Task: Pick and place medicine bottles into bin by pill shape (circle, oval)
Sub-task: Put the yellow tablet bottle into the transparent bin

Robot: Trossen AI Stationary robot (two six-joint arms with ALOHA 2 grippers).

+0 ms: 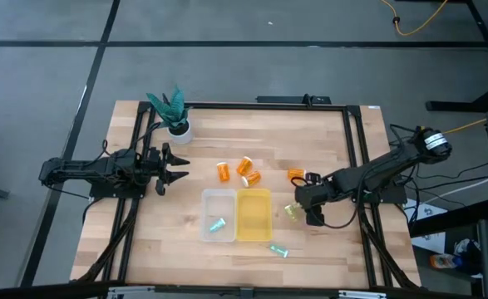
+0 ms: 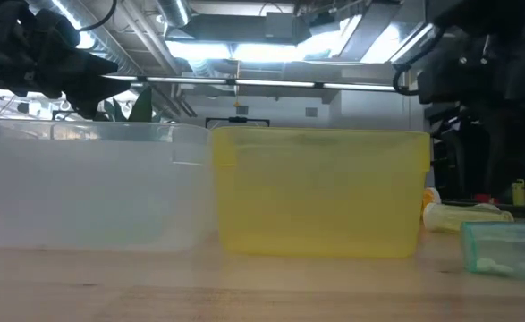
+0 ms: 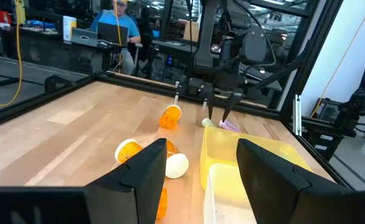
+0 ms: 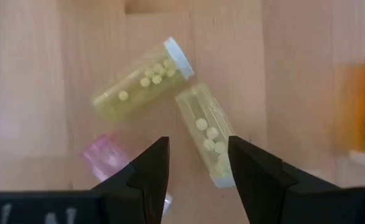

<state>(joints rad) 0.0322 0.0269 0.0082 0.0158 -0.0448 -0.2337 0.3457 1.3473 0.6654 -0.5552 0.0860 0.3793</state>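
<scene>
In the high view, a teal vial lies lowest in the frame, below the yellow bin; another teal vial lies inside the clear bin. The right gripper stands at centre right over a yellow-green vial. The left gripper, at the left, is open and holds nothing. In the right wrist view, the fingers stand apart, empty, above two yellow-green vials and a purple vial. Orange bottles lie above the bins.
</scene>
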